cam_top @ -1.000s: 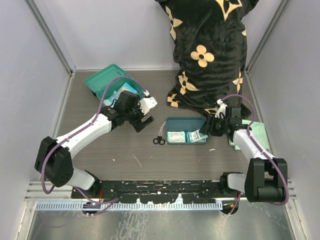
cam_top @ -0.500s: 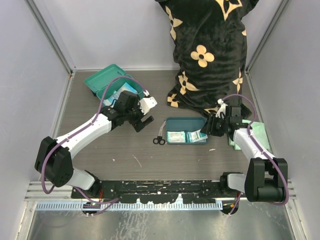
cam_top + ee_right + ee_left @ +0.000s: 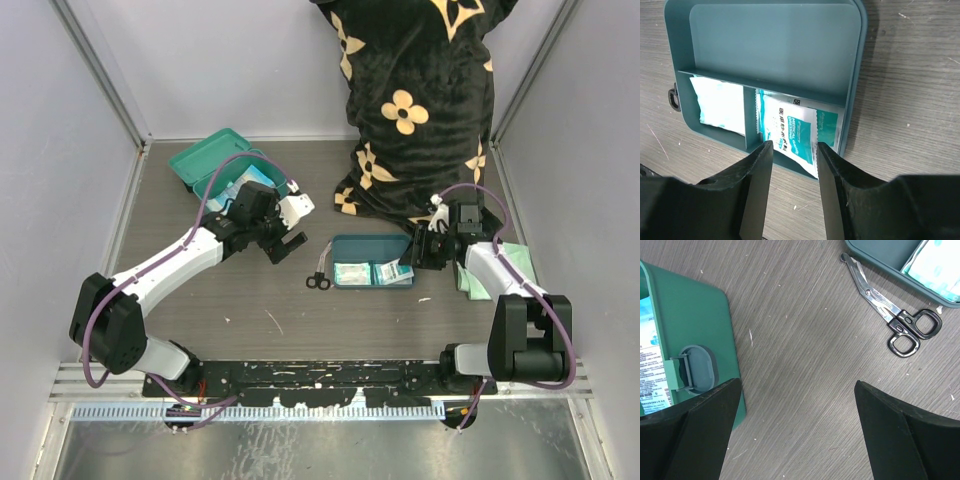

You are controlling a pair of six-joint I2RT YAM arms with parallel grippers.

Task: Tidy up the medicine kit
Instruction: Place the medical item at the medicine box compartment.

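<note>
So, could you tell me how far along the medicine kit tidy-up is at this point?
Partway. Done: the box is open with packets inside. In hand: the right gripper hangs, jaws apart, over a packet in the tray, gripping nothing that I can see; the left gripper is open and empty. Left: both tray packets and the scissors lie outside the box.

Bright, even light; sharp focus
</note>
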